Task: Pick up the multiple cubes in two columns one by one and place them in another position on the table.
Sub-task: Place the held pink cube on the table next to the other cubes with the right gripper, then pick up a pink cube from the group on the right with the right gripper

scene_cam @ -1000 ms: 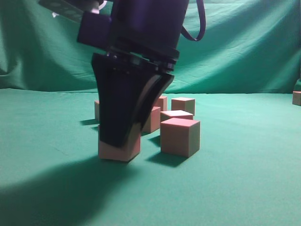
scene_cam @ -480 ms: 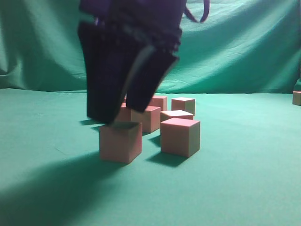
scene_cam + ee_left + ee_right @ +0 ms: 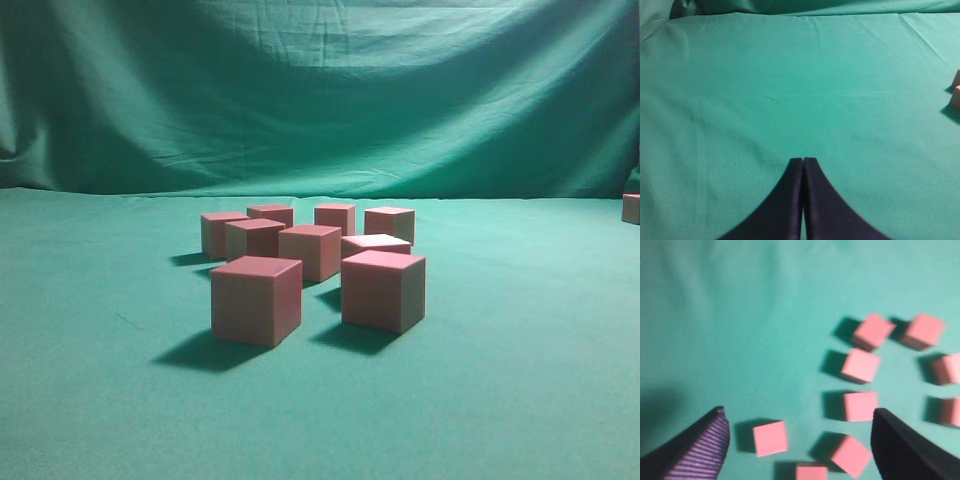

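Observation:
Several pinkish-red cubes stand in a loose cluster on the green table (image 3: 520, 380). The nearest two are the front left cube (image 3: 256, 298) and the front right cube (image 3: 383, 288); the others sit behind them. Neither gripper shows in the exterior view. My right gripper (image 3: 797, 414) is open and empty, high above the cluster, looking down on several cubes, one (image 3: 770, 438) between its fingers in the image. My left gripper (image 3: 803, 161) is shut and empty over bare cloth, with a cube edge (image 3: 956, 94) at the far right of its view.
A lone cube (image 3: 631, 208) sits at the far right edge of the table. The draped green backdrop (image 3: 320, 100) closes off the back. Bare cloth lies to the left of and in front of the cluster.
The gripper that was shut on the front left cube opened, let it go on the table and rose out of the exterior view. The cube stays where it was set.

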You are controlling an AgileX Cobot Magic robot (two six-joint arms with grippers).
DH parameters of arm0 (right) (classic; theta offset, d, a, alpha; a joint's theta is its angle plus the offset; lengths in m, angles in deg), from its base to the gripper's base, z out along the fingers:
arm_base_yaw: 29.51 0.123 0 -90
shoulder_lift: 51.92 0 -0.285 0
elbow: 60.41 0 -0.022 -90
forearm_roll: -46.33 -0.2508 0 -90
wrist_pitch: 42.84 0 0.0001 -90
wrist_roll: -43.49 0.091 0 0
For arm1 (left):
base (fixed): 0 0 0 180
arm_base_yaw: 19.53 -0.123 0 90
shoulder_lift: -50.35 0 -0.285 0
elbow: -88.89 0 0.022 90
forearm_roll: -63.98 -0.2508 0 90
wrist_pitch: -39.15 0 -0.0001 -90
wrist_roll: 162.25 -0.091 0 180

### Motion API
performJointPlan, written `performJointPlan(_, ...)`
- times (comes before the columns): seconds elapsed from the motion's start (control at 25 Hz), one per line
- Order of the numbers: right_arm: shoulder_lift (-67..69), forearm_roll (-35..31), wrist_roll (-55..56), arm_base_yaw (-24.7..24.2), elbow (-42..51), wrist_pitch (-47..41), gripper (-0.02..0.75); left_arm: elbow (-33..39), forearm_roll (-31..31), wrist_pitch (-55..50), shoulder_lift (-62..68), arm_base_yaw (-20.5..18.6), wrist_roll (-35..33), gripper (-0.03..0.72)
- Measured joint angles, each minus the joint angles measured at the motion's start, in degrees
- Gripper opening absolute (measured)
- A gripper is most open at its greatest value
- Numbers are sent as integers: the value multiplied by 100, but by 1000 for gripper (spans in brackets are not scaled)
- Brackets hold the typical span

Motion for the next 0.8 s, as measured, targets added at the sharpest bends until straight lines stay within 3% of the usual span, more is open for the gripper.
performJointPlan(0.44,-630,94,528,-3010,-223,-556,533,0,0,0,0,0,0,0)
performJointPlan(0.6,-358,71,649,-3786,-223,-468,533,0,0,0,0,0,0,0)
performJointPlan(0.8,433,71,805,-4308,-458,-464,533,0,0,0,0,0,0,0)
